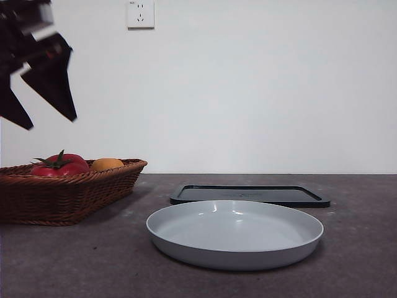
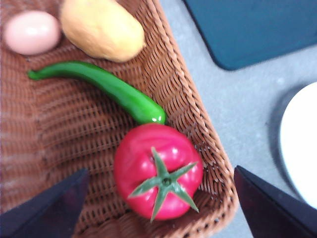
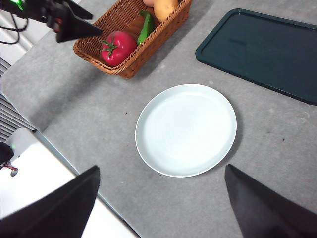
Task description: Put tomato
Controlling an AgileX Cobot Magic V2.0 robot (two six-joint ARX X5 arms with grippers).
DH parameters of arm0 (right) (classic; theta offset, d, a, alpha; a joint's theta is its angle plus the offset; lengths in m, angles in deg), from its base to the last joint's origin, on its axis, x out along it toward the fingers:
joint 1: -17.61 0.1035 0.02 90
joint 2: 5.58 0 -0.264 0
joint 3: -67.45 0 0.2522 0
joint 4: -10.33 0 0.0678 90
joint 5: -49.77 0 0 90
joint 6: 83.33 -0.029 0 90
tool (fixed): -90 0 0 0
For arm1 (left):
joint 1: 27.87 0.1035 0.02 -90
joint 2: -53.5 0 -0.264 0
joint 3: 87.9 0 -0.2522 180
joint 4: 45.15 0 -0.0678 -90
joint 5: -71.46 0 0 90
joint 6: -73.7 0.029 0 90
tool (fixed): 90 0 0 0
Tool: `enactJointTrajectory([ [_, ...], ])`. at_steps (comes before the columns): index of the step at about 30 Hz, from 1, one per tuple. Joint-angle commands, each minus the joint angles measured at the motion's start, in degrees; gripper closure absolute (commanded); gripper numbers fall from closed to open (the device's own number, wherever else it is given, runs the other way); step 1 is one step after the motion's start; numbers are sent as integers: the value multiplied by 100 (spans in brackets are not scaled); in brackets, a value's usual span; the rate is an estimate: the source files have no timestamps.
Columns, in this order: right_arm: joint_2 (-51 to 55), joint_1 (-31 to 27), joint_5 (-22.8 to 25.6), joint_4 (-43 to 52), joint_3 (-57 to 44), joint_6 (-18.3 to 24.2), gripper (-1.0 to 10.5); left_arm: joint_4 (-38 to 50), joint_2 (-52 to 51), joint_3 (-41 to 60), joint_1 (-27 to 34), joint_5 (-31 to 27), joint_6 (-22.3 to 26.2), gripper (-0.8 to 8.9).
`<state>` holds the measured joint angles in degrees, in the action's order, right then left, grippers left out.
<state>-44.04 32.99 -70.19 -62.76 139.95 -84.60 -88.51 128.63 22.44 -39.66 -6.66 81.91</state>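
Glossy, smooth tomato (image 2: pixel 158 171) lies in a rough woven wicker basket (image 2: pixel 198 114); the plate (image 1: pixel 234 233) looks smooth, the surface (image 3: pixel 277 148) matt.

tomato (image 2: pixel 158 171) open above, basket wall (image 2: pixel 208 144) and pepper (image 2: pixel 106 87) crowding sides

A plain white wall (image 1: pixel 260 87) — one socket (image 1: pixel 140 13) high up — behind a grey speckled tabletop (image 1: pixel 74 261).

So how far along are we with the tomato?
Nothing is done yet: the glossy red tomato with its green stem sits in the brown wicker basket. In hand: the left gripper hovers above it, open, not touching. Left: grasp, lift and place it. The pale round plate holds nothing. The right gripper waits open above the table.
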Motion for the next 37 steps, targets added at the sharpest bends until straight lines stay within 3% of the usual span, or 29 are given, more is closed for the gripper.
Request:
enactJointTrajectory([
  [1, -44, 24, -2, 57, 118, 44, 545, 157, 275, -127, -68, -63, 197, 344],
  [29, -42, 24, -2, 52, 118, 24, 545, 542, 1539, -127, -286, -485, 332, 348],
  [32, -42, 24, -2, 55, 118, 26, 546, 544, 1556, -127, -286, -485, 332, 397],
  [37, -42, 24, -2, 55, 118, 26, 545, 514, 1554, -140, -286, -485, 328, 575],
])
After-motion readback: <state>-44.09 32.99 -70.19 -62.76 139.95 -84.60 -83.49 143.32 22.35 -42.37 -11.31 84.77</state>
